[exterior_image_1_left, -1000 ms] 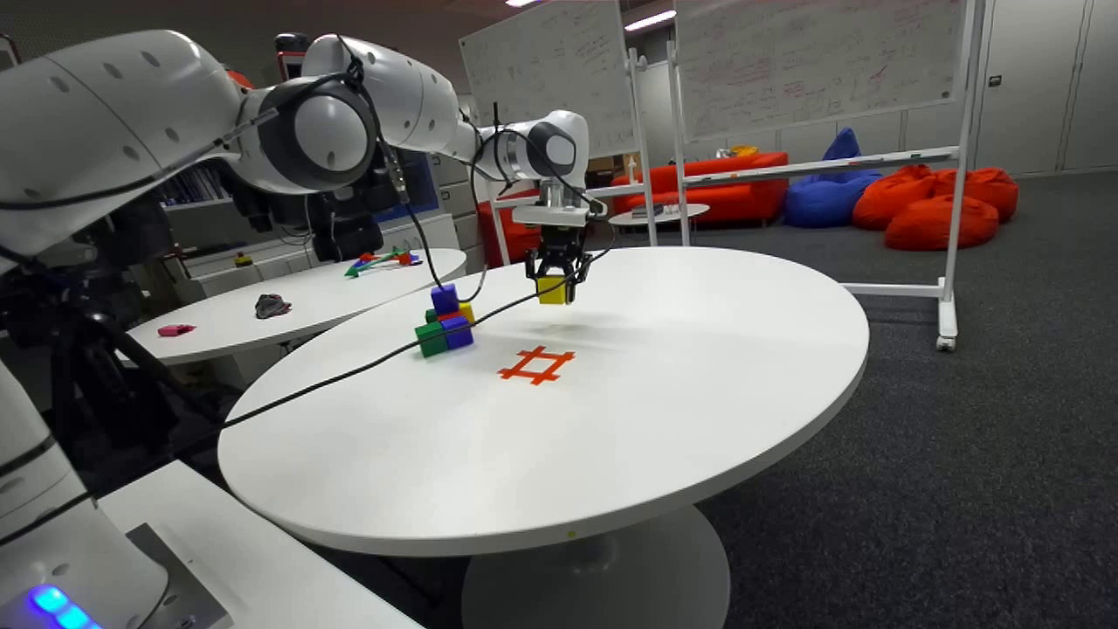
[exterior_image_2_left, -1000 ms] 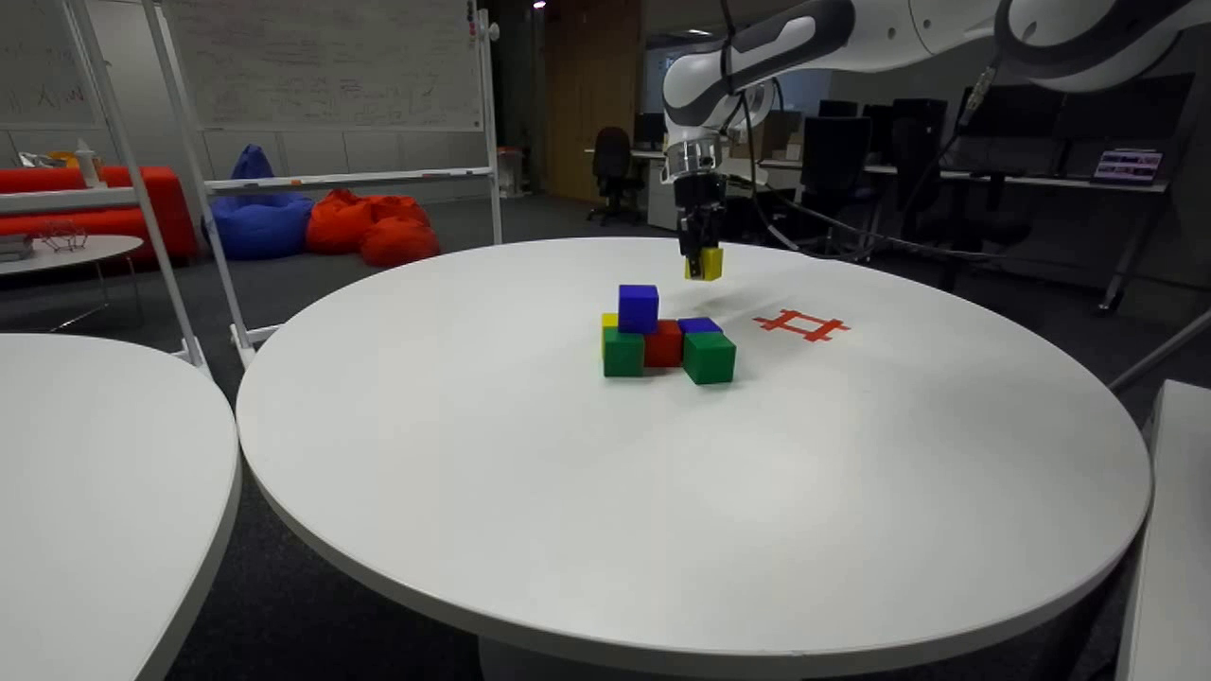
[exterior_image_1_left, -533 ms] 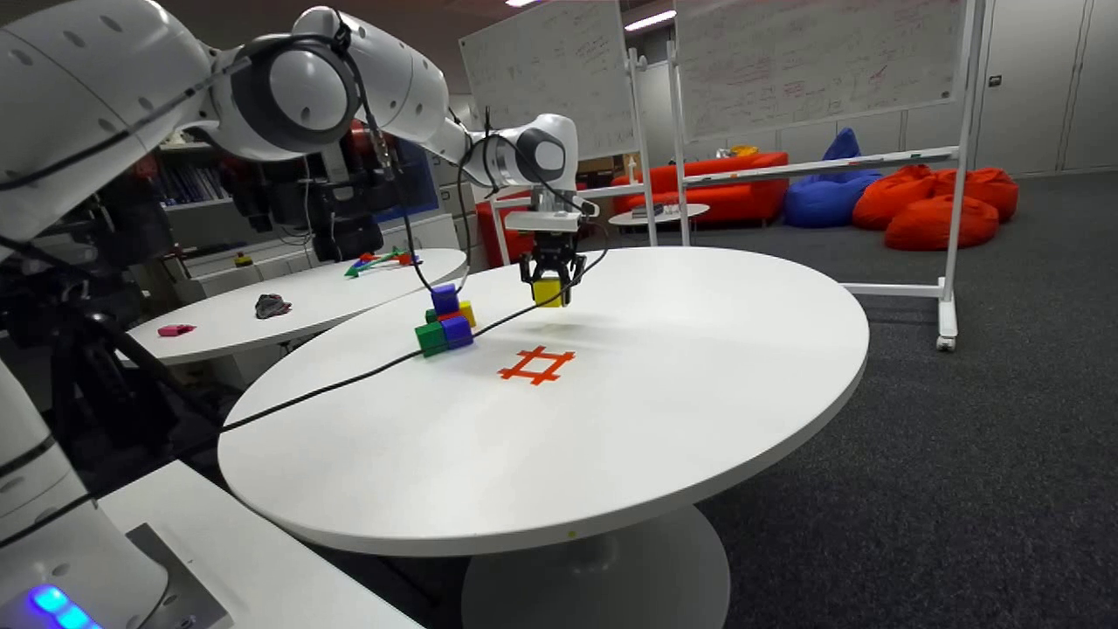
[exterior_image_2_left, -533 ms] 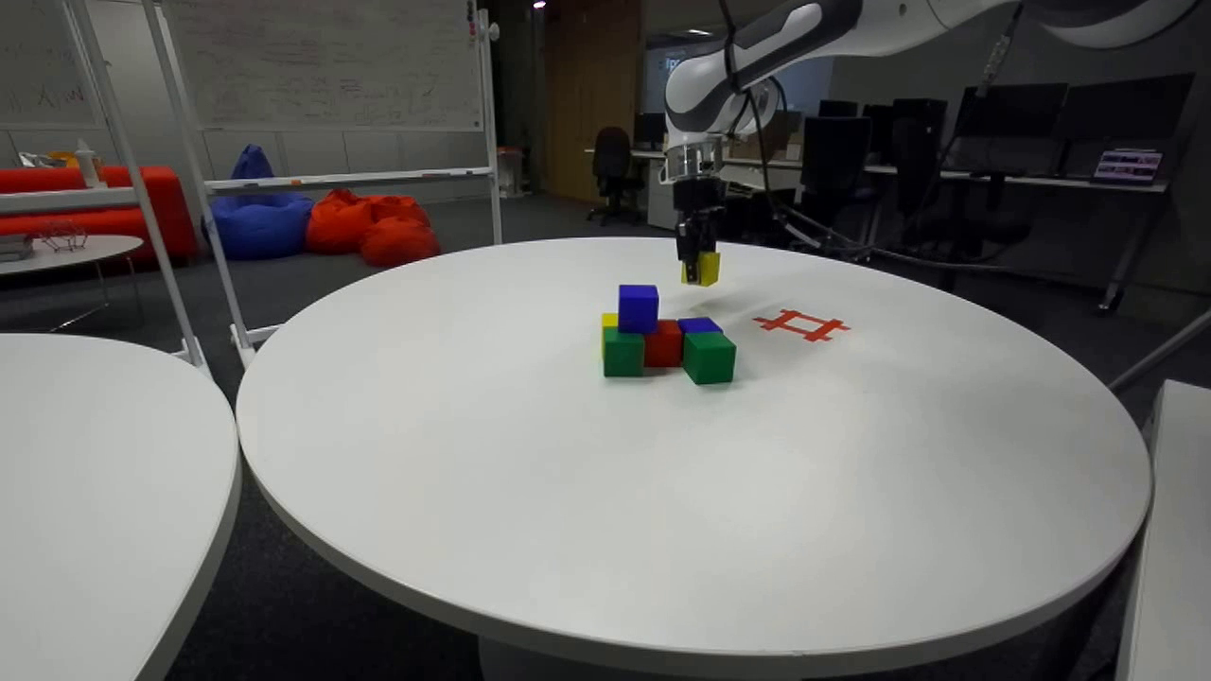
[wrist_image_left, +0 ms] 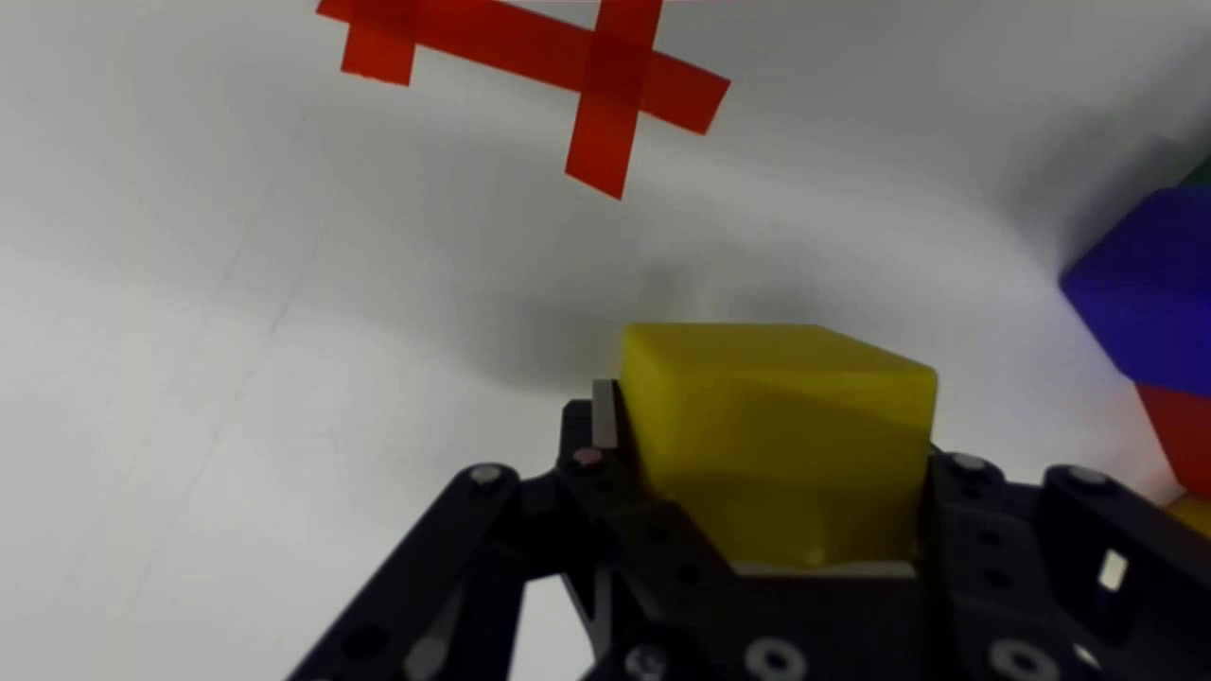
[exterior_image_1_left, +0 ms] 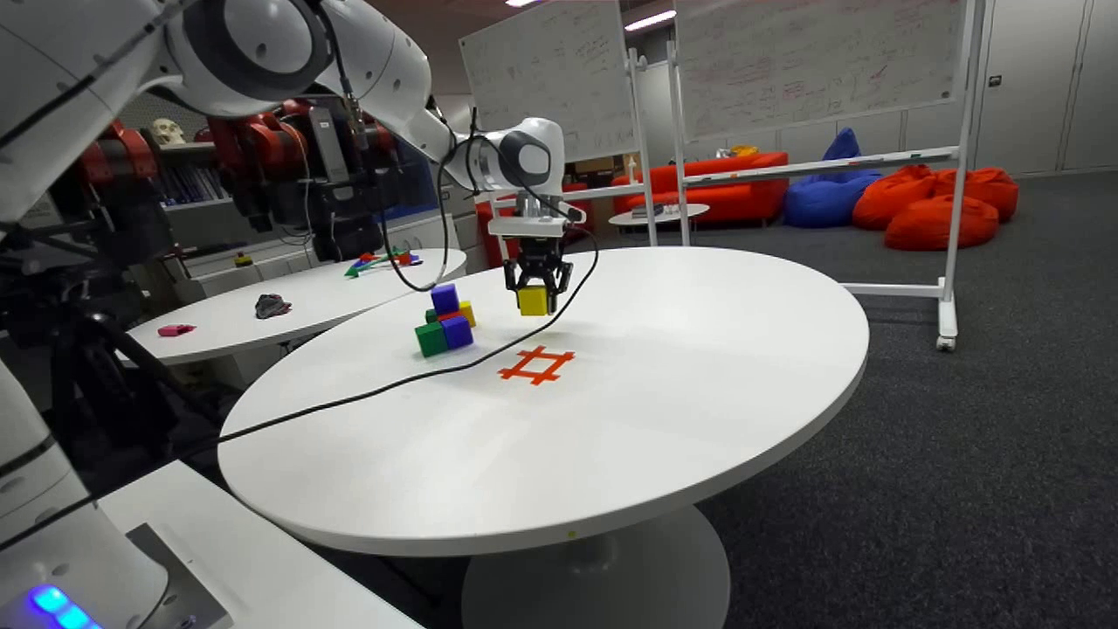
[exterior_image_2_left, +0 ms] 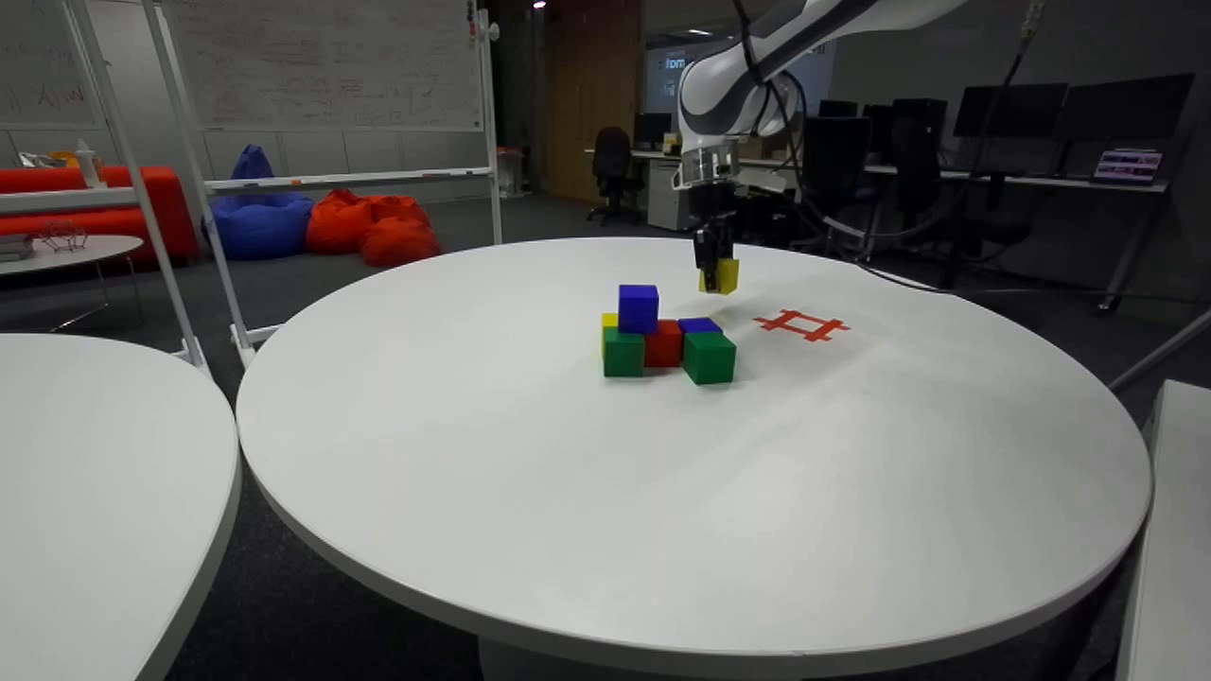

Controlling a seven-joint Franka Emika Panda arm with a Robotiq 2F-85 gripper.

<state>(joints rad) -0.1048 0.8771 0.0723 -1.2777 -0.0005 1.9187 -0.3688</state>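
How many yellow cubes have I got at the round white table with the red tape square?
2: one yellow cube held in the black two-fingered gripper above the round white table; a second yellow cube beside the red cube. Another could be hidden from these views.

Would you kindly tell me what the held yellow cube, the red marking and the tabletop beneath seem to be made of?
Yellow cube: perhaps painted wood or plastic, satin; its faces look smooth, without visible grain.
Red marking: probably tape, fairly matte; straight strips overlap, darker where they cross.
Tabletop: likely laminate, semi-gloss, judging by its soft pale sheen.
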